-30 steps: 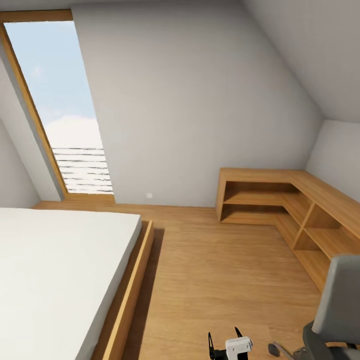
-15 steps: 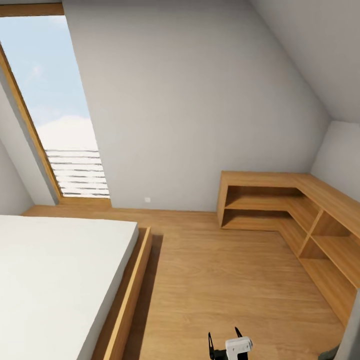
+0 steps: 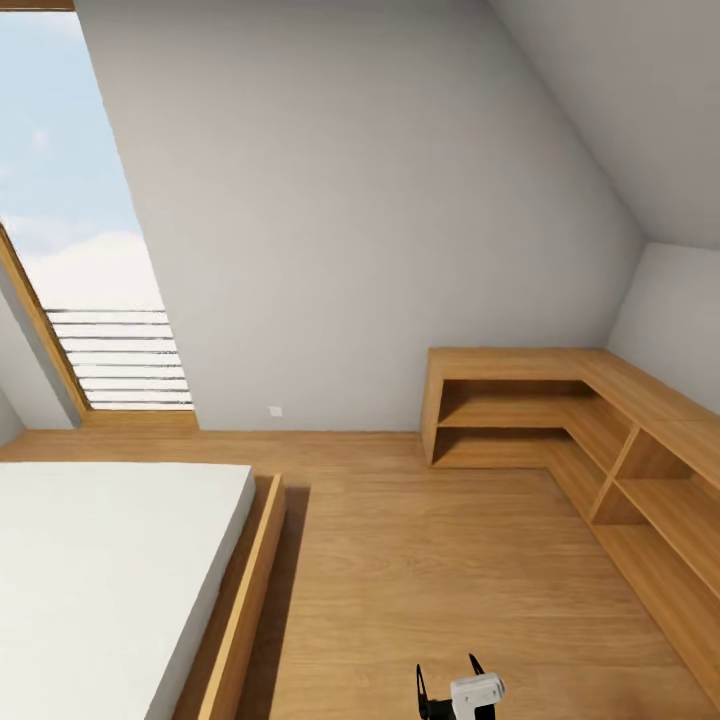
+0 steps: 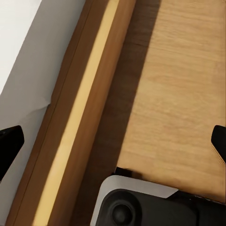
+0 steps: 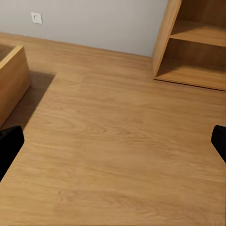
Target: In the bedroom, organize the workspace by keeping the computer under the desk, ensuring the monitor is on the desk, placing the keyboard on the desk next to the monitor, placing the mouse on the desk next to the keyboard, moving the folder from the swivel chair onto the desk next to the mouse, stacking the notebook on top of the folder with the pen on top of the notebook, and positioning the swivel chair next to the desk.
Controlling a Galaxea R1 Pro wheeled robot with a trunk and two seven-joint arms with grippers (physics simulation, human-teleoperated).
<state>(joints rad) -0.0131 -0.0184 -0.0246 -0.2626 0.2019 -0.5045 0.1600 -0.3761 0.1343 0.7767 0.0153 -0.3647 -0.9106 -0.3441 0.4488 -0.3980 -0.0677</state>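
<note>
**Grippers spread over a bare bedroom floor**

Both grippers are hanging with fingers apart, grasping nothing. Left gripper (image 4: 113, 141): its dark fingertips (image 4: 9, 141) are sitting at the view's two edges, over the wooden bed frame (image 4: 80, 122) and floor (image 4: 179, 94). Right gripper (image 5: 113, 146): its fingertips (image 5: 8, 141) are framing bare planks, with a corner shelf unit (image 5: 197, 42) and wall socket (image 5: 36, 18) beyond. Head view: one gripper (image 3: 450, 685) is showing at the lower edge; a white mattress (image 3: 90, 580), window (image 3: 80, 230) and empty shelving (image 3: 600, 440) are lying around it. No desk items are appearing.
</note>
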